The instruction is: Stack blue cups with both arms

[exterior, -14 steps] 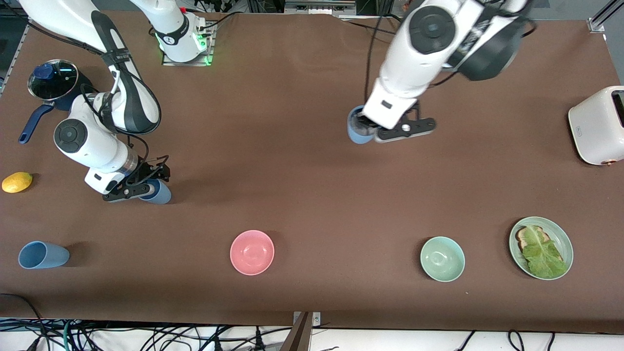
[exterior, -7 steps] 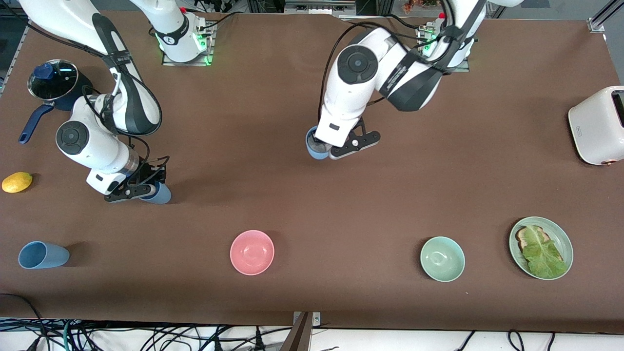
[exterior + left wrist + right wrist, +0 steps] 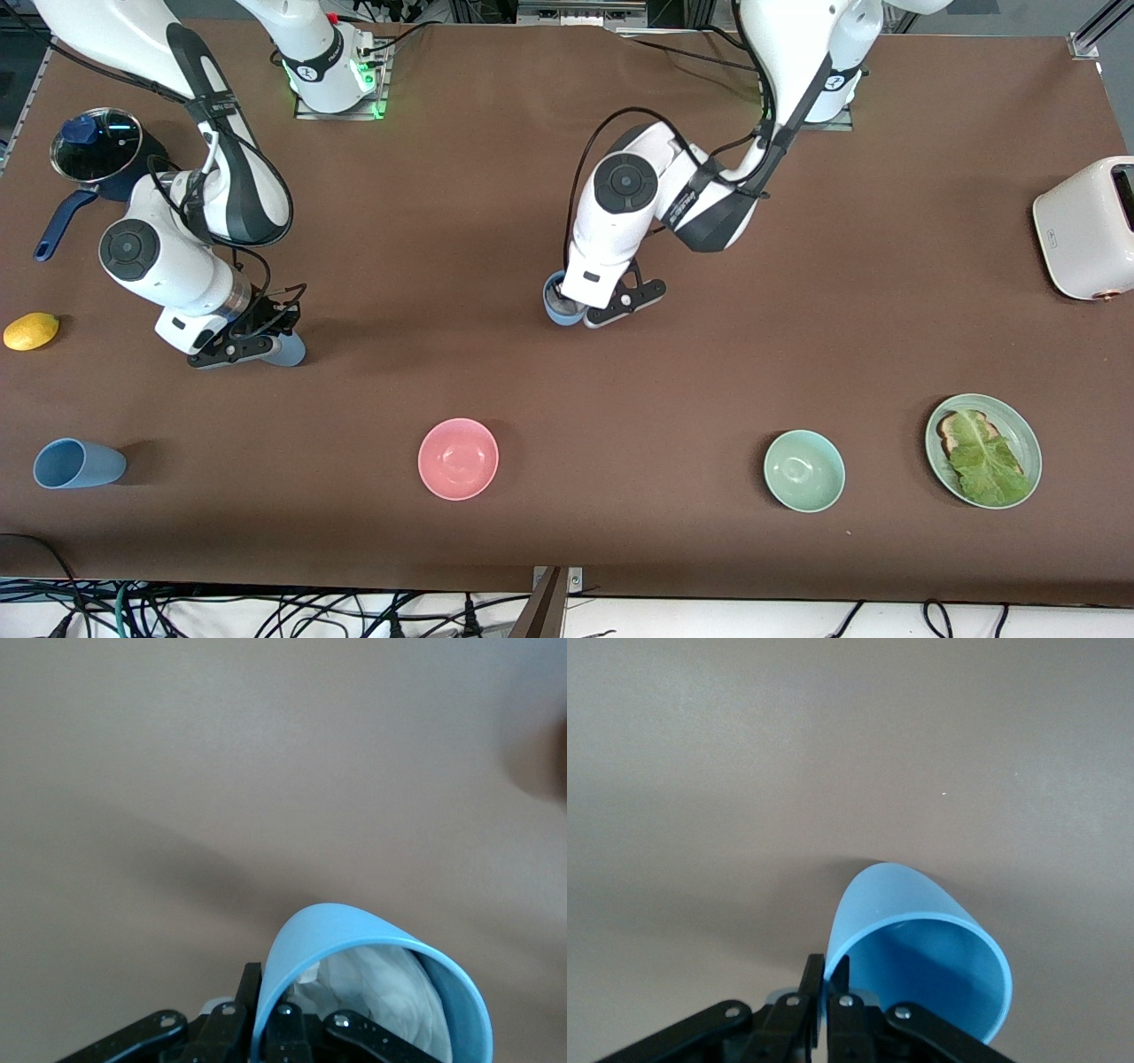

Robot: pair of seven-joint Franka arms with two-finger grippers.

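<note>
My left gripper point(image 3: 578, 310) is shut on the rim of a light-blue cup point(image 3: 556, 303) and holds it low over the middle of the table. In the left wrist view one finger is inside the cup point(image 3: 354, 935) and one outside, and crumpled white paper fills it. My right gripper point(image 3: 262, 343) is shut on the rim of a second blue cup point(image 3: 287, 354), tilted low over the table toward the right arm's end. This cup point(image 3: 908, 899) looks empty in the right wrist view. A third blue cup point(image 3: 78, 463) lies on its side near the front edge.
A pink bowl point(image 3: 458, 458), a mint-green bowl point(image 3: 803, 470) and a green plate with toast and lettuce point(image 3: 1026, 434) stand along the front. A white toaster point(image 3: 1085, 228) is at the left arm's end. A lemon point(image 3: 31, 330) and a lidded dark-blue saucepan point(image 3: 96, 146) are at the right arm's end.
My left arm has carried its cup down and toward the right arm's end, nearer the front camera. The right gripper and its cup have barely moved.
</note>
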